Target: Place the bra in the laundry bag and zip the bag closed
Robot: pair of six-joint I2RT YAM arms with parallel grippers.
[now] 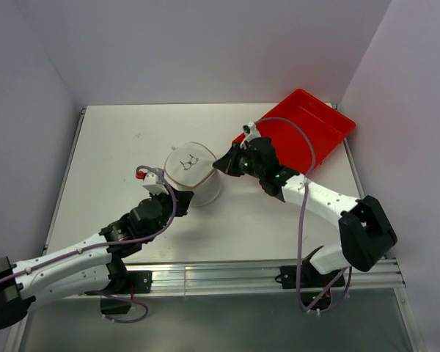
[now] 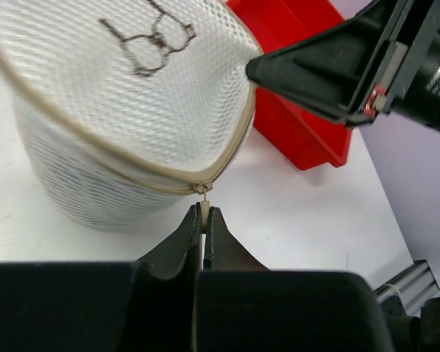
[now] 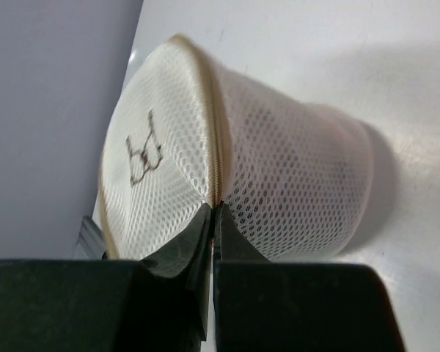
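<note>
With the laundry bag (image 1: 193, 174) standing on the bench (image 1: 110, 147) near the red tray (image 1: 308, 125), our left claw (image 2: 204, 216) clenched on the zip pull (image 2: 203, 193) and our right claw (image 3: 213, 213) pinching the opposite rim, we should draw the pull steadily along the seam while the right claw anchors the bag.

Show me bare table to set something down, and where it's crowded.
Bare: white table left of the cylindrical white mesh laundry bag, and the near strip between bag and table edge. Crowded: around the bag, pinched by left gripper and right gripper, and by the red plastic tray far right.
</note>
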